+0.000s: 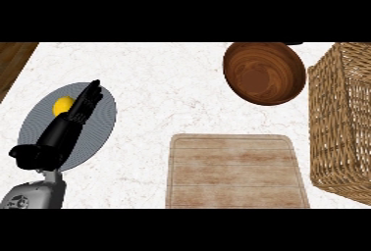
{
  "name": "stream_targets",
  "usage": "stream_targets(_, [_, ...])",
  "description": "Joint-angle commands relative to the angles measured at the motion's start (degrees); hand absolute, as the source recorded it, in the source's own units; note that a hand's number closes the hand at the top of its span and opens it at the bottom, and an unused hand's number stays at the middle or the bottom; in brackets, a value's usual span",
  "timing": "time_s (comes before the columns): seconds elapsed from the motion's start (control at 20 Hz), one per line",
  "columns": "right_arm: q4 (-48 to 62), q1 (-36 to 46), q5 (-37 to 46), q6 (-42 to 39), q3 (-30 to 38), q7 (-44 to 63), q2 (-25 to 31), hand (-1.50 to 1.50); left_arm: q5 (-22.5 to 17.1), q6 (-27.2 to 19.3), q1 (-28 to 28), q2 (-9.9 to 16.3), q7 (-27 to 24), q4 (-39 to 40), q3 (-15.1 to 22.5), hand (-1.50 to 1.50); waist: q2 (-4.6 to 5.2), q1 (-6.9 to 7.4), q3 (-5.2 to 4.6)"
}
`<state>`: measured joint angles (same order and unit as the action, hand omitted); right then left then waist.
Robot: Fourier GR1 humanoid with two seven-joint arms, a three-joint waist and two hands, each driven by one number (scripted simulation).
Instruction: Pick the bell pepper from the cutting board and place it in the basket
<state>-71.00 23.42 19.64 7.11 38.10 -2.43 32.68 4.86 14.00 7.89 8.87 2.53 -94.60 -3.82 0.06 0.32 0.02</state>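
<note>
On the pale marbled counter (159,73), seen from the head view looking steeply down, the left hand (69,122) comes up from the lower left edge on its grey forearm (33,193). Its fingers (91,95) are straight and held together, pointing up and a little to the right, with the thumb (22,153) standing out to the side; they curl round nothing. The hand lies over a round grey plate (101,122), and a yellow item (63,105) (partly hidden by the fingers, so what it is cannot be told) sits on the plate just to the left of them.

The wooden cutting board (235,171) lies at lower centre, well apart from the plate, and its whole top shows bare wood grain. Above it and slightly to the right stands a dark wooden bowl (264,72), its hollow open to view. The woven basket (340,117) fills the right edge, just beside the bowl and the board's right side; its inside cannot be seen from here.

The bell pepper shows nowhere in this view, and the right hand does not appear either. A strip of brown wood (13,61) shows at the upper left corner.
</note>
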Motion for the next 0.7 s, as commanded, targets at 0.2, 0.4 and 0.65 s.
stream_targets(0.2, [8.77, 4.78, -2.15, 1.73, -2.67, -6.06, 4.04, -1.5, 1.55, -1.42, 3.6, -0.42, -0.33, 2.96, -0.45, 0.0, 0.02, -0.13, -0.02])
stream_targets(0.4, [6.42, 5.29, -8.15, -2.98, -0.32, -3.93, 5.96, -1.5, -0.84, 1.09, 3.16, 1.4, -0.56, 3.95, -2.4, 0.0, -0.07, -0.3, -0.03])
stream_targets(0.65, [11.37, 9.74, -13.01, -1.85, 3.81, 0.34, 8.0, -1.5, 0.17, -0.16, 2.01, -0.78, -0.92, 2.81, -0.54, 0.0, -0.02, -0.02, -0.01])
